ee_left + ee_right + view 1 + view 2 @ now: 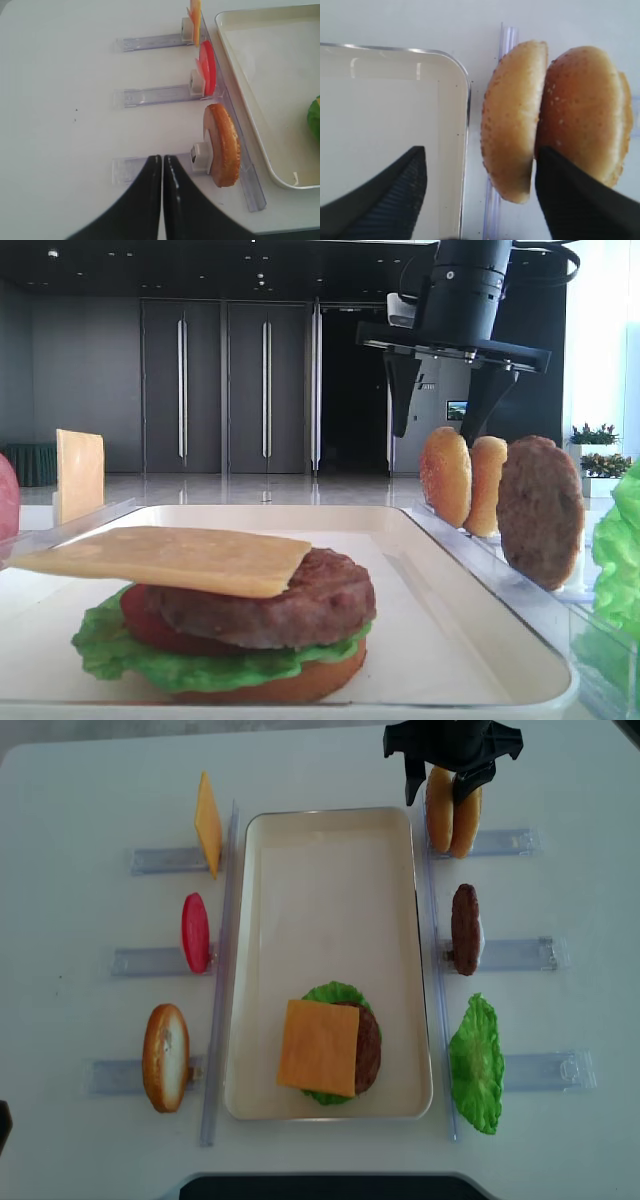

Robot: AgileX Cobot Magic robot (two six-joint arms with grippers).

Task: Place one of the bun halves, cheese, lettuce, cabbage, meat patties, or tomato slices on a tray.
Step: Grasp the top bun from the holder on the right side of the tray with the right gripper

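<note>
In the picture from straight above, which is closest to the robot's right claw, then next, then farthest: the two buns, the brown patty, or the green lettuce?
From the right gripper:
1. The bun halves, right under it, top right.
2. The meat patty, right side, middle rack.
3. The lettuce, right side, bottom rack.

Cream-white tray point(250, 970), red tomato slice point(195, 932), black tool point(438, 792).
</note>
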